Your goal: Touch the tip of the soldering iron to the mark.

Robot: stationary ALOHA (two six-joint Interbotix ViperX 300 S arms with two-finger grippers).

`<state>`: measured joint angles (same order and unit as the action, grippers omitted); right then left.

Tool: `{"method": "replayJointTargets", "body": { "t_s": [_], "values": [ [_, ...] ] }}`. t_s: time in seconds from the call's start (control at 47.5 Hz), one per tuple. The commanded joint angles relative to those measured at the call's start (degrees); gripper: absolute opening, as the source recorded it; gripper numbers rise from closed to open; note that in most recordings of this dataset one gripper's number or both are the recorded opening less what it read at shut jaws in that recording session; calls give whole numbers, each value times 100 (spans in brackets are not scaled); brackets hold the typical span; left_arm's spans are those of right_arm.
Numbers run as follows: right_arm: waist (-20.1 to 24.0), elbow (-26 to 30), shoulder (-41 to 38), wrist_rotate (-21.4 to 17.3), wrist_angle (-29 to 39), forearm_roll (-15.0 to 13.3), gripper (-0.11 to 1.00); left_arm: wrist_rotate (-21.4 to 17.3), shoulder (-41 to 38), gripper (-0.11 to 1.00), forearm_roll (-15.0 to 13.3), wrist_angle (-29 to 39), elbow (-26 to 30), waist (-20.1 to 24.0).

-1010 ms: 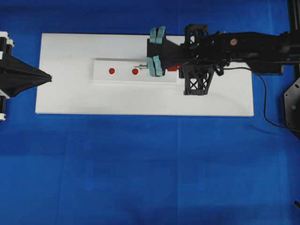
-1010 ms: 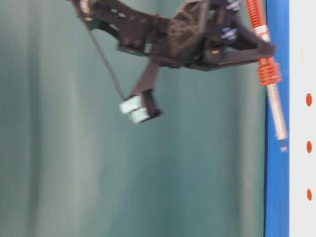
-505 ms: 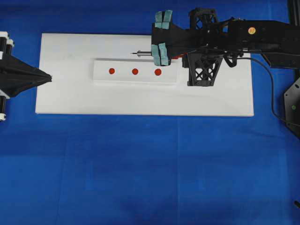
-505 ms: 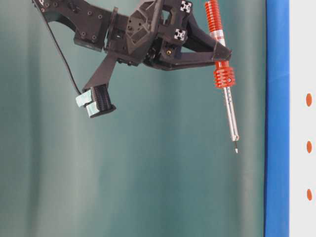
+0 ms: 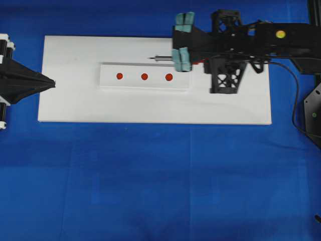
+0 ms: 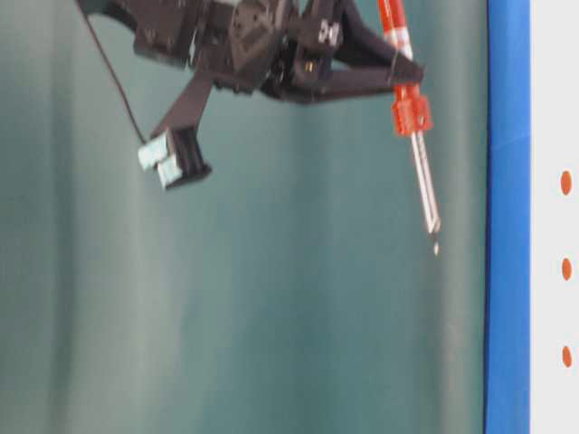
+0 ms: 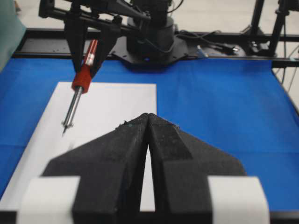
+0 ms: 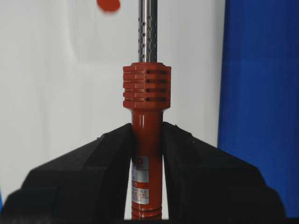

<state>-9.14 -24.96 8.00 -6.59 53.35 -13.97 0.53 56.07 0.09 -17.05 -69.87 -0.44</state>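
The soldering iron [image 8: 146, 140] is being pinched by its red handle between the jaws of the right gripper [image 8: 146, 154], with the ribbed collar just clear of them and the perforated silver shaft running straight out ahead. In the overhead view the shaft is being carried with its long axis pointing towards the left of the picture, its dark tip [image 5: 151, 58] hanging over the white board [image 5: 70, 105], just beyond the far edge of the raised strip [image 5: 108, 83] that is carrying three red marks. The nearest mark [image 5: 169, 77] is lying to the near side of the tip and roughly level with it. In the table-level view the tip is being held well apart from the board surface, so no contact is being made. The coming move is judged to call for drawing the iron back to the right, away from the marks. The left gripper [image 7: 145, 140] is resting with its jaws pressed together at the board's left end, farther from the marks than the right.
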Motion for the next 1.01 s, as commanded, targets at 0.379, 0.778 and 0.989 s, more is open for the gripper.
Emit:
{"method": "replayJointTargets", "body": {
  "t_s": [0.379, 0.778, 0.989],
  "values": [
    [-18, -729, 932, 0, 79, -35, 6, 0, -18, 0, 0, -53, 62, -9],
    [-18, -694, 888, 26, 70, -35, 6, -9, -26, 0, 0, -26, 53, -9],
    [-18, -694, 888, 18, 70, -35, 6, -9, -26, 0, 0, -26, 53, -9]
  ]
}}
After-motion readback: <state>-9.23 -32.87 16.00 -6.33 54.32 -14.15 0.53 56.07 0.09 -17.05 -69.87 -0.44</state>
